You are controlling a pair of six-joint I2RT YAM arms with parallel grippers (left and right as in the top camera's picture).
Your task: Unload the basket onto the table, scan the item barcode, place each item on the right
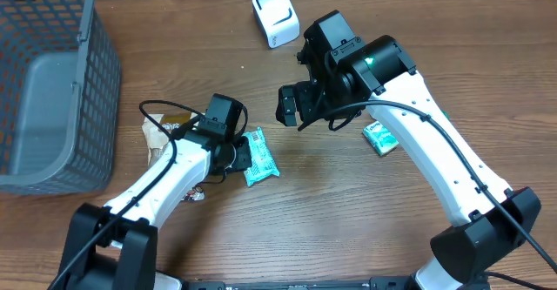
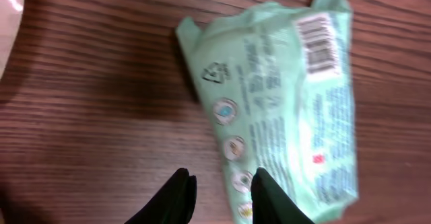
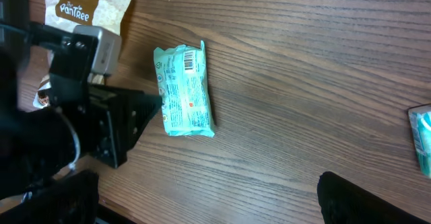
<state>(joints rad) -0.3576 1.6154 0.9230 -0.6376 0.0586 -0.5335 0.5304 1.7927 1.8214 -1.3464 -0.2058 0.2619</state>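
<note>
The item, a mint-green packet [image 1: 259, 157] [image 2: 289, 103] [image 3: 183, 89], lies flat on the wooden table with its barcode [image 2: 320, 42] facing up. My left gripper [image 1: 241, 155] [image 2: 222, 194] hovers low at the packet's left edge. Its jaws are a little apart with the packet's left edge between them, and the right finger [image 2: 269, 200] lies over the packet's corner. My right gripper [image 1: 291, 107] [image 3: 209, 197] stands wide open above the table to the packet's upper right and holds nothing. A white scanner [image 1: 276, 16] stands at the back.
A grey mesh basket [image 1: 87, 90] fills the far left. A brown and white snack pouch [image 1: 165, 126] [image 3: 87, 9] lies under the left arm. A small green and white box [image 1: 380, 138] [image 3: 421, 140] sits under the right arm.
</note>
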